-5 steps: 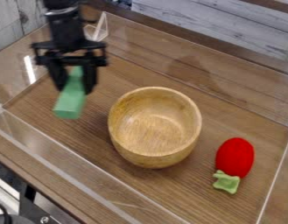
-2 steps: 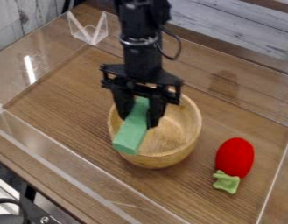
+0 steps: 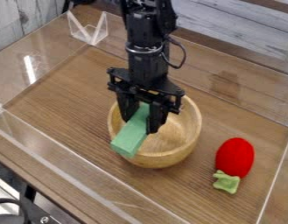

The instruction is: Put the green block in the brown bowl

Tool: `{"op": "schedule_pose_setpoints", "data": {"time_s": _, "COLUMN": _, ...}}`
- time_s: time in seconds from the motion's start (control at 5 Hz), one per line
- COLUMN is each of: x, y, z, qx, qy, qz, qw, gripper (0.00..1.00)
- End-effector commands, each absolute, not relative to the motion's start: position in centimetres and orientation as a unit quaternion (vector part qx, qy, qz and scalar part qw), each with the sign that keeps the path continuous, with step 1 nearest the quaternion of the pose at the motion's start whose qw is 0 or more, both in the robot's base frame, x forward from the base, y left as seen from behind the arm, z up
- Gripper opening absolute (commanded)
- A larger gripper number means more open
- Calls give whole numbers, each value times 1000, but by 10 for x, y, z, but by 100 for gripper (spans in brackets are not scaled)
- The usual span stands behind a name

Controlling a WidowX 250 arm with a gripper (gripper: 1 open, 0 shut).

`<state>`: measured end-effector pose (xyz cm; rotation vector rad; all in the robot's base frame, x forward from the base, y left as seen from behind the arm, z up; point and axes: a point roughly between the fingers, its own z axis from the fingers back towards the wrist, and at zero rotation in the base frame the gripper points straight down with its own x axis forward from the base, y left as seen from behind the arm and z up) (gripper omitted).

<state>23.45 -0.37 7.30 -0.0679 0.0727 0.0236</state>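
The wooden surface, walled with clear panels, carries everything. The black robot arm reaches down from the far edge, pointing straight down over the middle. The brown bowl sits near the middle of the surface, toward the near edge. The claw is clenched on the green block, which hangs tilted, its lower end over the bowl's near-left rim. A red strawberry-like toy with a small green leaf lies toward the right edge, apart from the bowl.
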Motion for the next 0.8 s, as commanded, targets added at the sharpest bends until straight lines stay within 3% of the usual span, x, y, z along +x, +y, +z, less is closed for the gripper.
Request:
{"op": "schedule_pose_setpoints", "data": {"time_s": 0.0, "x": 257, "y": 6, "z": 84, "qx": -35, "qy": 4, "qz": 9, "qw": 999, "gripper": 0}}
{"op": "schedule_pose_setpoints", "data": {"time_s": 0.4, "x": 254, "y": -4, "z": 73, "qx": -38, "qy": -3, "qz": 9, "qw": 999, "gripper": 0}}
{"op": "schedule_pose_setpoints", "data": {"time_s": 0.6, "x": 247, "y": 5, "z": 86, "qx": -36, "qy": -7, "qz": 22, "qw": 999, "gripper": 0}}
